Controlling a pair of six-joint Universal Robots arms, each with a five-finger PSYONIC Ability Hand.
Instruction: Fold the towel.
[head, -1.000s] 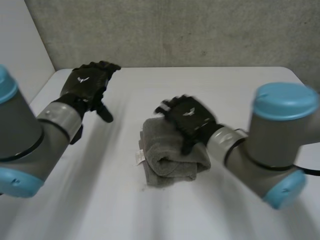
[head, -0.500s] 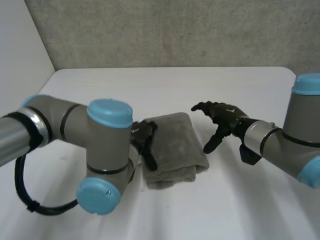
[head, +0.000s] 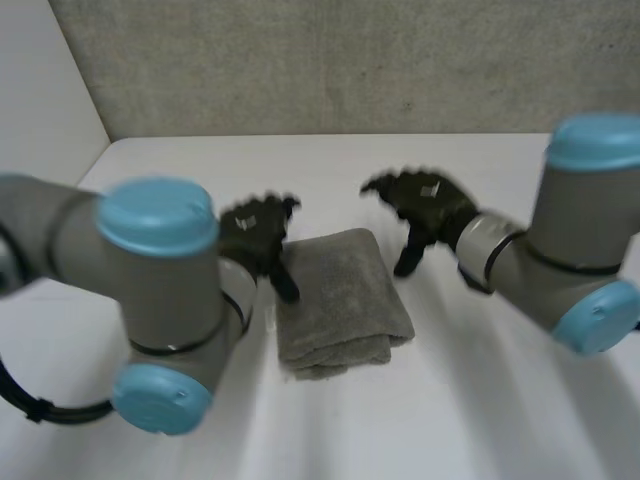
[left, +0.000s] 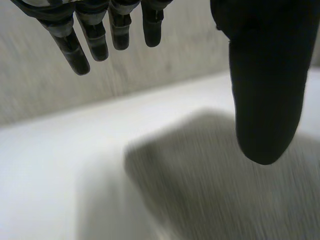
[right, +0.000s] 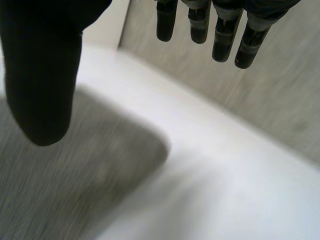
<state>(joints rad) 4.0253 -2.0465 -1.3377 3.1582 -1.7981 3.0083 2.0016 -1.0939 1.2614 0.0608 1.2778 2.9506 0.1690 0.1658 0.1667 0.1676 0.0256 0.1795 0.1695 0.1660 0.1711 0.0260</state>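
Observation:
A grey towel (head: 342, 300) lies folded into a small thick rectangle in the middle of the white table (head: 300, 170). My left hand (head: 255, 232) hovers open at the towel's far left corner, its thumb (left: 265, 95) over the cloth (left: 225, 195) and its fingers (left: 95, 35) straight. My right hand (head: 425, 205) is open just beyond the towel's far right corner, its thumb (right: 42, 75) above the cloth (right: 65, 185) and its fingers (right: 220, 30) spread. Neither hand holds anything.
A grey concrete wall (head: 350, 60) runs along the table's far edge. A white wall (head: 40, 100) stands at the left. Bare table surface surrounds the towel on every side.
My left arm swung in from the far left to the towel's left side. My right hand moved level from over the towel to its far right corner. The towel now lies flatter.

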